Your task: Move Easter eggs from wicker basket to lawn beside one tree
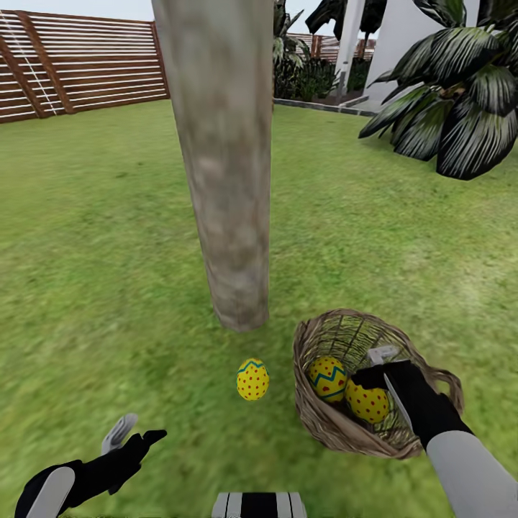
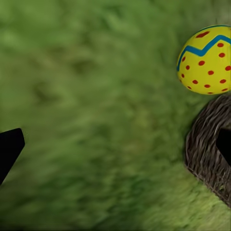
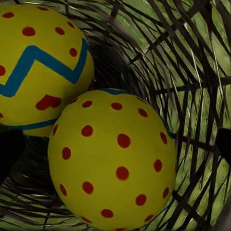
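One Easter egg [image 1: 252, 379] was seen lying on the lawn [image 1: 108, 273] just in front of the thick tree trunk [image 1: 226, 165], beside the wicker basket [image 1: 316, 417]. Two more eggs [image 1: 328, 377] [image 1: 367, 401] were still held in the basket, touching each other. The right gripper [image 1: 380, 374] was lowered into the basket over the nearer egg, its fingers spread wide and nothing clamped. The left gripper [image 1: 137, 432] was held open above the grass.
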Robot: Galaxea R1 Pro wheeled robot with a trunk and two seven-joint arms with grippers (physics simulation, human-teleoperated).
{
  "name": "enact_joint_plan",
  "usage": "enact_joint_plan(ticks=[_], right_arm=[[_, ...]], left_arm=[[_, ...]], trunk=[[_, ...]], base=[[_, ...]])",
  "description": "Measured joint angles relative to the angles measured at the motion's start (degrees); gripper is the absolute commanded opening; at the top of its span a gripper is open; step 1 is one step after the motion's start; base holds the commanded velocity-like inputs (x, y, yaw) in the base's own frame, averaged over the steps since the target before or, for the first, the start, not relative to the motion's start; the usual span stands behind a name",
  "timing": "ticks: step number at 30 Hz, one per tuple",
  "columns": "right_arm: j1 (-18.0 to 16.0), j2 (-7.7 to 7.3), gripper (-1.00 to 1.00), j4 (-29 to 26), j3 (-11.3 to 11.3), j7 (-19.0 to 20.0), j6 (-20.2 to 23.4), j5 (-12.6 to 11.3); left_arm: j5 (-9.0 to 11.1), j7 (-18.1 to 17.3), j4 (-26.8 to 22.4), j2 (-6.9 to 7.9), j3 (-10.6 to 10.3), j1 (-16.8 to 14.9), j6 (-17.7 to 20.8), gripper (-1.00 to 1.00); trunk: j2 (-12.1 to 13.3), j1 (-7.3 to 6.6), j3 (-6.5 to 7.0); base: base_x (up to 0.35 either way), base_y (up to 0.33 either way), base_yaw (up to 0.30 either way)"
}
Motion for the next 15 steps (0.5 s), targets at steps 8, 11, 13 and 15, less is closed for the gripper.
enact_joint_plan(ticks=[8, 11, 13, 15], right_arm=[[0.00, 0.03, 1.00, 0.33, 3.14, 0.02, 0.07, 0.74], [0.00, 0.03, 1.00, 0.36, 3.38, 0.11, 0.07, 0.80], [-0.04, 0.03, 1.00, 0.37, 3.39, 0.19, 0.07, 0.79], [-0.11, -0.01, 1.00, 0.37, 3.36, 0.26, 0.07, 0.82]], left_arm=[[0.08, 0.03, 0.00, 0.00, 0.00, 0.00, 0.00, 1.00], [0.14, -0.23, 0.01, 0.00, 0.00, 0.00, -0.03, 1.00], [0.16, -0.41, 0.01, 0.00, 0.00, -0.01, -0.05, 1.00], [0.17, -0.50, 0.01, 0.00, 0.00, -0.01, -0.05, 1.00]], trunk=[[-0.08, 0.15, -1.34], [-0.08, 0.15, -1.34], [-0.08, 0.15, -1.34], [-0.08, 0.15, -1.34]], base=[[0.000, 0.000, -0.001], [0.000, 0.000, 0.000], [0.000, 0.000, 0.000], [0.000, 0.000, 0.000]])
